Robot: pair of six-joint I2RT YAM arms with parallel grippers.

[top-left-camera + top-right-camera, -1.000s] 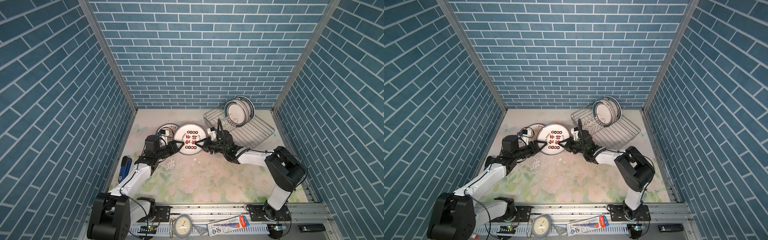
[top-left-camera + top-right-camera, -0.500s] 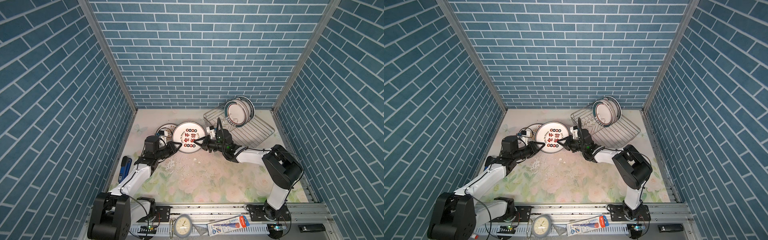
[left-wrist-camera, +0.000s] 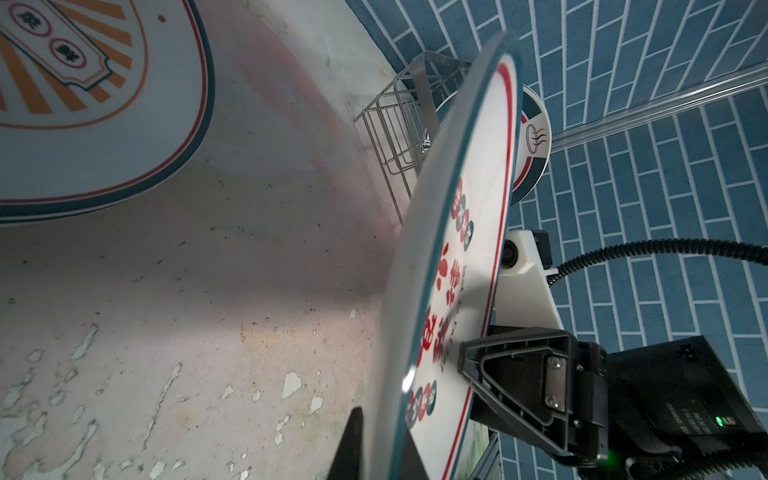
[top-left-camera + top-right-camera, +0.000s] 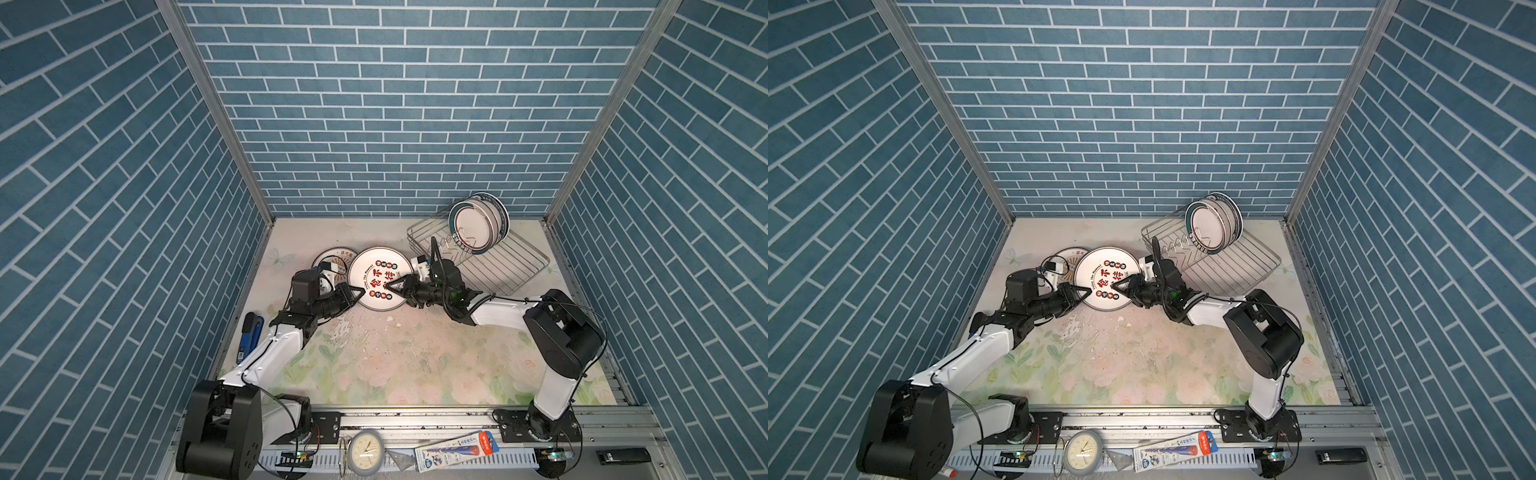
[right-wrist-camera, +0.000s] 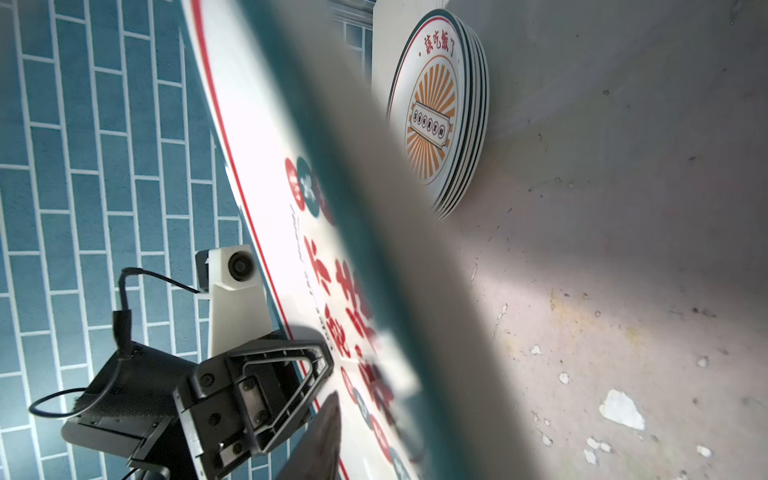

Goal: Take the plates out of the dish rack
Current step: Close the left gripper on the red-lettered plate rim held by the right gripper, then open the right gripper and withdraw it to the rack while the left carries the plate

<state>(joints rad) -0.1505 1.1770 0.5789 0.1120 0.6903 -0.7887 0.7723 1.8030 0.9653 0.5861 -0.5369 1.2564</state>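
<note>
A pale floral desk (image 4: 395, 365), its coating chipped and flaking near the middle, was boxed in by three blue brick-patterned walls (image 4: 395, 124). One rectangular silver wire dish rack (image 4: 513, 266) stood in the far right corner, holding a tight row of upright white green-rimmed plates (image 4: 478, 224), too packed to count. One round white plate with red characters (image 4: 374, 270) hung tilted above the desk, between the rack and a flat stack of about five orange-sunburst plates (image 5: 436, 124). The left gripper (image 4: 359, 292) had its jaws clamped on that plate's rim. The right gripper (image 4: 392, 286) straddled the opposite rim, though whether its jaws gripped I could not tell. One grey clock (image 4: 365, 453) lay by the front rail (image 4: 415, 422)
</note>
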